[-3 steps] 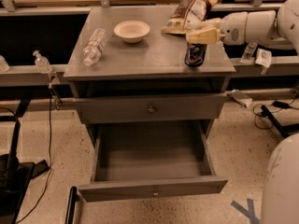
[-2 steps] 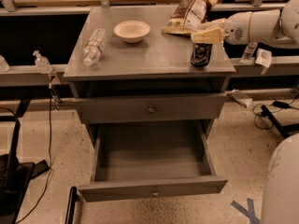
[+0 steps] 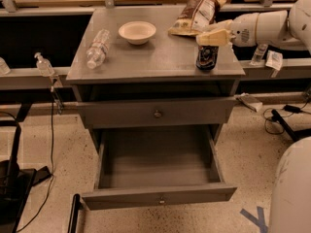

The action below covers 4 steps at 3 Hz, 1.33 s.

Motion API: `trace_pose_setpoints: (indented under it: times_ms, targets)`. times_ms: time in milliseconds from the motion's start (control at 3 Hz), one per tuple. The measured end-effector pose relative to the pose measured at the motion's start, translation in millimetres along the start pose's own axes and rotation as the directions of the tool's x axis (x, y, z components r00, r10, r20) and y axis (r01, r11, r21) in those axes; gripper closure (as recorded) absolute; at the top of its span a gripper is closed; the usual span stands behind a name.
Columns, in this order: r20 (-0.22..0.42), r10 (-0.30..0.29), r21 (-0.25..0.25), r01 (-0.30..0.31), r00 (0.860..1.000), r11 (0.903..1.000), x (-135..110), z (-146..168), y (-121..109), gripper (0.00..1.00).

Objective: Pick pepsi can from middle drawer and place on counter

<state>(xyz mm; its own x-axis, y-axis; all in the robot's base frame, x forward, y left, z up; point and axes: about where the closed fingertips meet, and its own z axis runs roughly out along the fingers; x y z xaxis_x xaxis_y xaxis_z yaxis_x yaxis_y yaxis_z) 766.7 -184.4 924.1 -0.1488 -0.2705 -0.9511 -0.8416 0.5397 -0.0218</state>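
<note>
Opening at the pepsi can's top, gripper (image 3: 214, 38) nudged slightly right, still over the counter (image 3: 155, 59)

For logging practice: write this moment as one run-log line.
gripper: at pepsi can top | pepsi can: upright on counter | middle drawer: open, empty

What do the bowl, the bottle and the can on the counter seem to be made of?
Bowl: ceramic or plastic, matte cream; the look does not decide which. Bottle: clear plastic, since the grey counter shows through it. Can: likely metal, with a dark printed wall; the end effector sits at its top.
</note>
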Motion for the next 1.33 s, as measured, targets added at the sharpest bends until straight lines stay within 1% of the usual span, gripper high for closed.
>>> trace_pose_setpoints:
  times_ms: [667,1000,1333]
  targets:
    - [-0.001,0.002,-0.011,-0.002,1.0,0.9999,1,8,2,0.17]
    - [-0.001,0.003,-0.016,-0.003,1.0,0.9999,2,11,3,0.0]
    - [0.094,0.004,-0.081,0.004,0.996,0.9967,-12,8,11,0.0]
